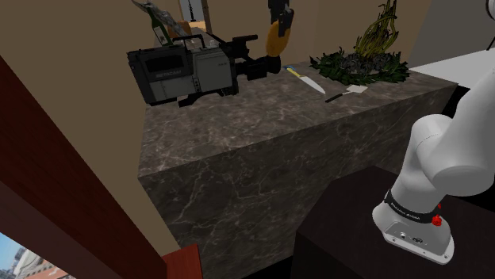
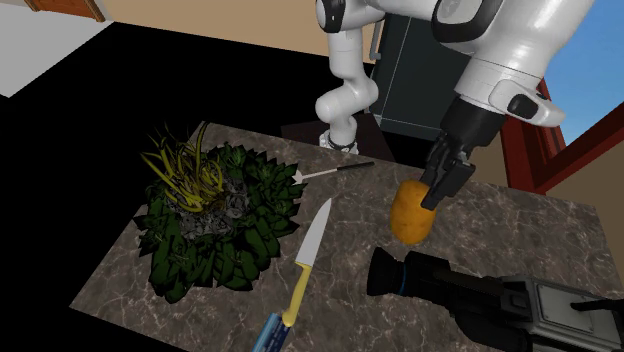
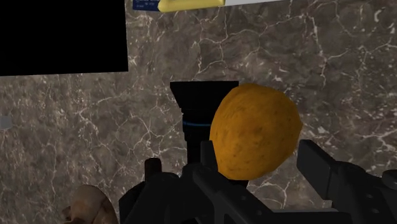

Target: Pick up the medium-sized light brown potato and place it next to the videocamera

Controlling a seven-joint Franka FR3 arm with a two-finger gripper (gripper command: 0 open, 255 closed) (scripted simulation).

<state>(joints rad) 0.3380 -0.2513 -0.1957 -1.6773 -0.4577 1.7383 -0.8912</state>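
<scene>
Leafy plant (image 2: 215, 215), yellow-handled knife (image 2: 304, 262), dark veined counter (image 2: 500, 225)

You're looking at a surface (image 1: 262, 119) of dark stone veined in white, like marble, with a dull polish. The potato (image 3: 254, 130) has orange-brown skin, finely speckled and matt. The videocamera (image 1: 186, 73) has a matt grey casing and a black lens barrel. The knife (image 2: 305, 258) has a pale, smooth blade and a yellow handle with a blue end.

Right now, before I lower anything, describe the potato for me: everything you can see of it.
The potato is orange-brown and oval, with finely speckled matte skin. It hangs roughly upright, clasped at its upper end by the black hand. It is off the dark veined counter, over the lens end of the videocamera; nothing else touches it.
</scene>
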